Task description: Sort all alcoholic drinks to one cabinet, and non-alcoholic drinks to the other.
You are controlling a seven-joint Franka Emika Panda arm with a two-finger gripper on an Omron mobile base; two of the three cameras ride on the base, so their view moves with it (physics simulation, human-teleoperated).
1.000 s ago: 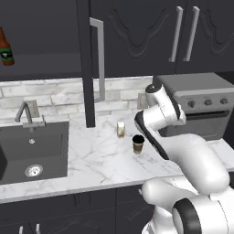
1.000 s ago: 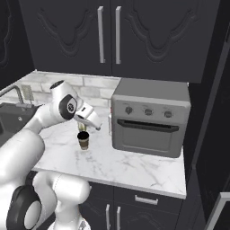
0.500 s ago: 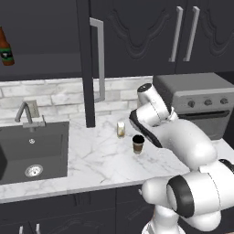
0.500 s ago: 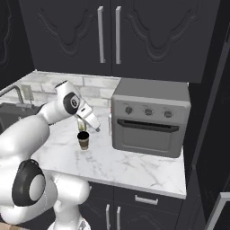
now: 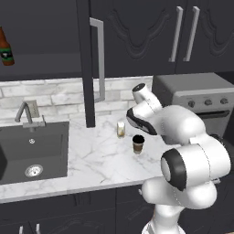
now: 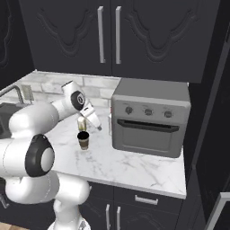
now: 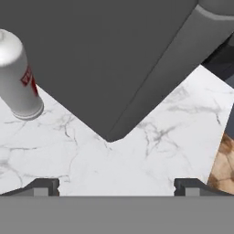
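Coffee cup (image 5: 138,143) with its black lid stands on the marble counter (image 5: 91,160), just beside the small cream carton (image 5: 120,129). The gripper (image 6: 95,124) hangs above the bare counter with its fingers spread wide, holding nothing. To grab well, I think it should move over the cup, come straight down, keep it centered, and squeeze gently.

The wide-spread dark finger tips (image 7: 45,187) sit over a white marble countertop with grey veins (image 7: 137,151). A white bottle with a red label mark (image 7: 17,75) stands on it at upper left, just beside the grey toaster oven's corner (image 7: 109,64). A patch of brown floor (image 7: 224,164) shows at right.
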